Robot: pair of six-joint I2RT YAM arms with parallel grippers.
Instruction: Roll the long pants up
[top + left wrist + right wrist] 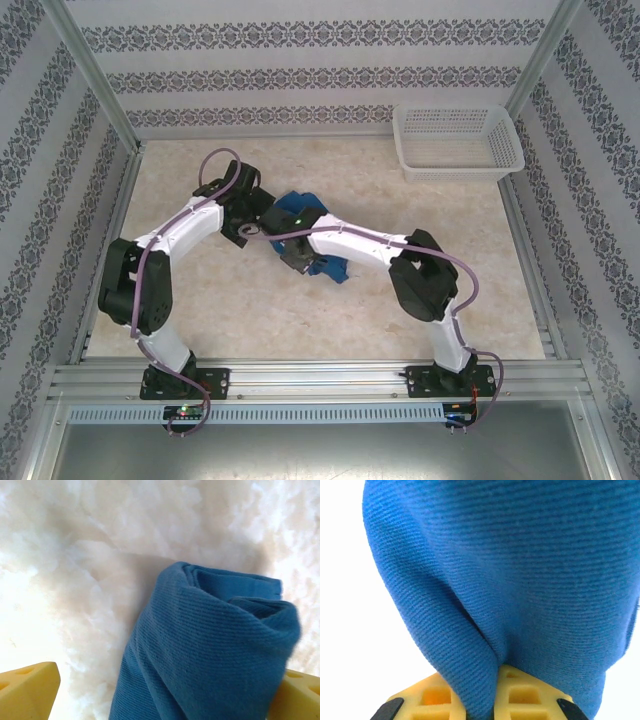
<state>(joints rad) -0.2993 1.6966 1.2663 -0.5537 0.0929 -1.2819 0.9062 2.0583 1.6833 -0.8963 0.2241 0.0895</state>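
Left arm (180, 235) rises from its base, elbows outward, then reaches in to the left side of the long pants (325, 267). Right arm (370, 245) bends the mirror way and comes in from the right of the pants. Left gripper (165, 697): jaws wide apart, yellow pads (30, 690) either side of the rolled cloth, bare table showing between the left pad and the roll, so released. Right gripper (480, 700): pads pinched on a fold of the blue fabric, which bulges above them, so it is grasping the pants. The pants are a small blue bundle, largely covered by both wrists from above, lying on the table (300, 320), a pale marbled beige surface. White plastic mesh basket (457, 142) sits well beyond the pants, to their right. Grey-patterned striped wallpaper (300, 70) encloses the table. An aluminium rail (320, 378) nearer than the pants carries both bases.
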